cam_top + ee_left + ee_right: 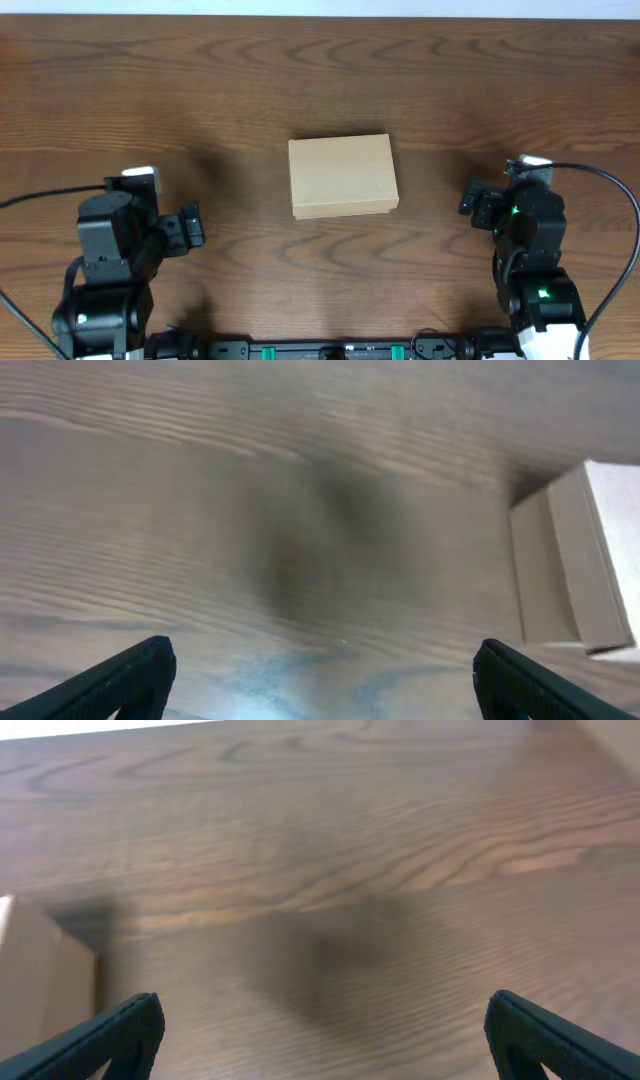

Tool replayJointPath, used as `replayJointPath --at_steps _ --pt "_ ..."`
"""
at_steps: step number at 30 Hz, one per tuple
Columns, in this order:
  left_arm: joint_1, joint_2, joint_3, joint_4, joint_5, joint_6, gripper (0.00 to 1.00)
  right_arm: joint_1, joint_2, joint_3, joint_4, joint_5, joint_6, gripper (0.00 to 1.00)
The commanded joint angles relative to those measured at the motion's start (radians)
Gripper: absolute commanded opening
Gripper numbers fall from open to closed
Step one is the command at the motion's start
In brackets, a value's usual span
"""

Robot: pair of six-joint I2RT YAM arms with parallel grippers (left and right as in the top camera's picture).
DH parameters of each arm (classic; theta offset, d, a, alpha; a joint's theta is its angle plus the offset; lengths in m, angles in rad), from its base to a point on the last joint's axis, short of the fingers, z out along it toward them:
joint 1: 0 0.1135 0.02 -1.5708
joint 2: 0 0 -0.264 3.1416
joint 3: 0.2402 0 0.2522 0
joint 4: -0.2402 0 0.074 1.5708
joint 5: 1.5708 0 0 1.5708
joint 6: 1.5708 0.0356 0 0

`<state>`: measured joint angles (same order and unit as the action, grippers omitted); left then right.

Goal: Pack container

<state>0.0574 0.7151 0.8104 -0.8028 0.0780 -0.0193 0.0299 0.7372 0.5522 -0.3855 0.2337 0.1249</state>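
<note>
Arms (108, 262) folded back, left end effector (190, 227) and right end effector (474, 199) gape wide, empty, flanking the container (343, 176).

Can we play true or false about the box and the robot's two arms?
1. The box lies shut on the table. True.
2. The left gripper is holding the box. False: its fingers are open and empty, apart from the box.
3. The box sits between the two arms. True.
4. The right gripper is shut on a marker. False: it is open and holds nothing, and no marker is in view.
</note>
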Motion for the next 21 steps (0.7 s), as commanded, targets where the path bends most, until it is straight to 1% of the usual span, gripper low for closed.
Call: replayJointPath --at_steps 1,4,6,8,11,14,17,21 --pt "0.006 0.000 -0.005 -0.002 -0.060 -0.018 0.95 -0.003 0.016 -0.010 -0.024 0.130 -0.063 0.99" --pt "0.006 0.003 -0.006 0.016 -0.060 0.076 0.95 -0.002 0.029 -0.010 -0.049 0.105 -0.069 0.99" --pt "0.006 0.000 -0.013 0.031 -0.070 0.061 0.95 -0.002 0.026 -0.014 -0.039 0.127 -0.021 0.99" --pt "0.006 -0.011 -0.031 0.065 -0.095 0.022 0.95 -0.001 0.010 -0.021 -0.010 0.195 0.039 0.99" --pt "0.005 -0.062 -0.095 0.146 -0.073 0.040 0.96 0.004 -0.026 -0.048 0.039 0.241 0.061 0.99" --pt "0.005 -0.146 -0.192 0.237 0.000 0.086 0.95 0.015 -0.062 -0.098 0.066 0.229 0.061 0.99" --pt "0.005 -0.225 -0.266 0.300 0.040 0.083 0.96 0.031 -0.084 -0.146 0.068 0.192 0.070 0.99" --pt "0.005 -0.288 -0.294 0.332 0.066 0.088 0.95 0.055 -0.090 -0.187 0.103 0.121 0.099 0.99"
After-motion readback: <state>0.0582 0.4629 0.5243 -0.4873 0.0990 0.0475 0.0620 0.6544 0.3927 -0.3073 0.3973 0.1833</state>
